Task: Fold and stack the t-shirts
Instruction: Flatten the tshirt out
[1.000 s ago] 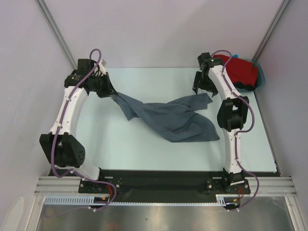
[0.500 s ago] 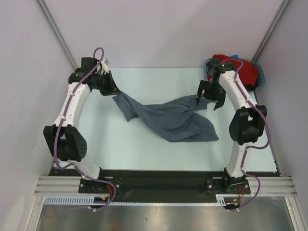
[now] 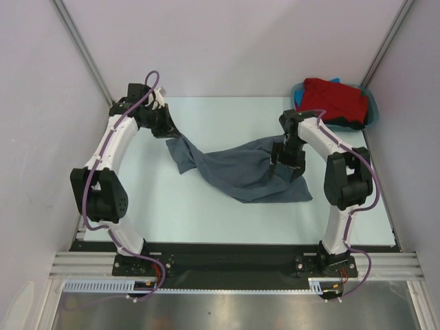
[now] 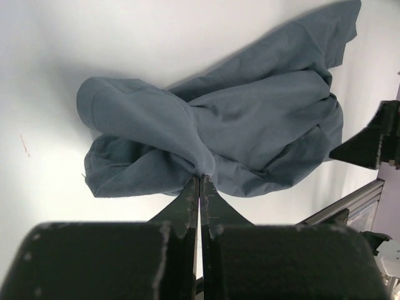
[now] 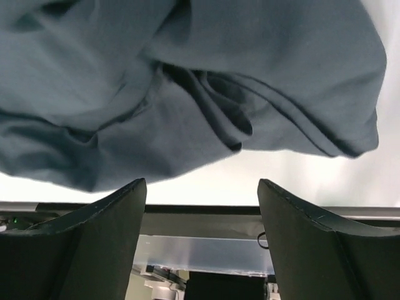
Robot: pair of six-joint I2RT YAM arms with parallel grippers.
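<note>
The left claw (image 4: 200, 181) is pinching fully closed on a bunched fold of the grey t-shirt (image 4: 250, 131), its two fingers pressing together with cloth caught at the tips. In the top view this left claw (image 3: 168, 130) is sitting in the upper left of the frame, holding the shirt's left end well above the desk (image 3: 179, 199).

The right claw (image 5: 201, 182) is standing wide open with nothing between its fingers. It is hanging over the rumpled right part of the grey t-shirt (image 5: 187, 81). In the top view the right claw (image 3: 287, 161) is sitting right of centre, above the shirt's right side.

The grey t-shirt (image 3: 240, 172) is lying crumpled and unfolded across the middle of the desk, stretching from the left claw down toward the lower right.

The red t-shirt (image 3: 335, 100) is lying heaped in the teal tub (image 3: 372, 110) in the upper right corner of the frame, well apart from the grey one.
</note>
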